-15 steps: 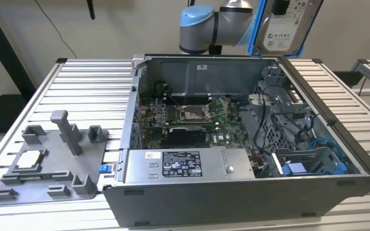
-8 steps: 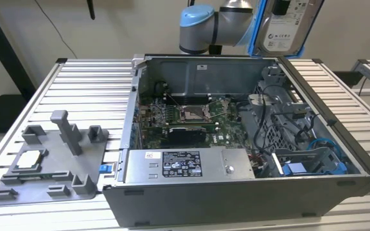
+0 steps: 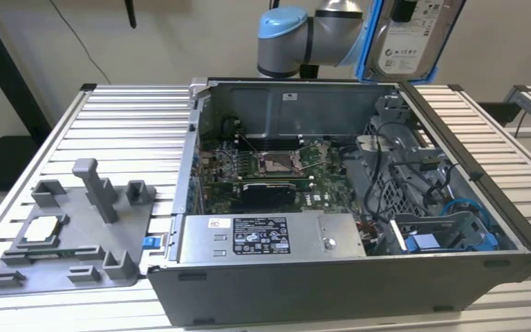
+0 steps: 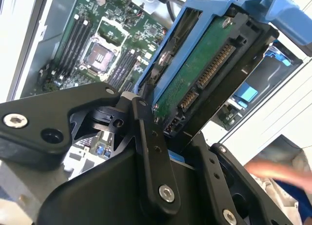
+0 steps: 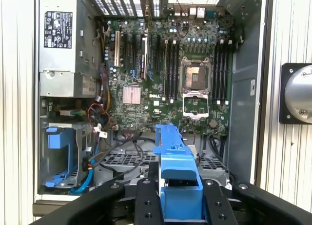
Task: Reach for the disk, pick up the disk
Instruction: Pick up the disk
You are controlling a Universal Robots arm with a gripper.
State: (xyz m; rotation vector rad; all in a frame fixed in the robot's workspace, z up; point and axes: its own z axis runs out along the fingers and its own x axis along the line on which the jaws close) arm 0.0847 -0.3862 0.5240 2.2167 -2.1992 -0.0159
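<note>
The disk (image 3: pixel 408 38) hangs upright above the back right corner of the open computer case (image 3: pixel 339 290), its white label facing the camera and its blue frame round the edges. In the second wrist view the disk (image 4: pixel 204 73) shows its green circuit-board side and connector. My gripper (image 4: pixel 175 130) is shut on it, black fingers (image 4: pixel 146 137) pressing against both faces. In the first wrist view the disk's blue frame edge (image 5: pixel 175 152) stands between the fingers (image 5: pixel 145 200) of my gripper (image 5: pixel 178 186), well above the motherboard (image 5: pixel 165 73).
Inside the case lie a power supply (image 3: pixel 265 238), cables and a blue drive bay (image 3: pixel 450 235). A grey fixture (image 3: pixel 72 235) holding a small square chip (image 3: pixel 42 228) sits on the slatted table (image 3: pixel 127 124) at the exterior view's left. A blurred hand (image 4: pixel 278 171) shows beside the case.
</note>
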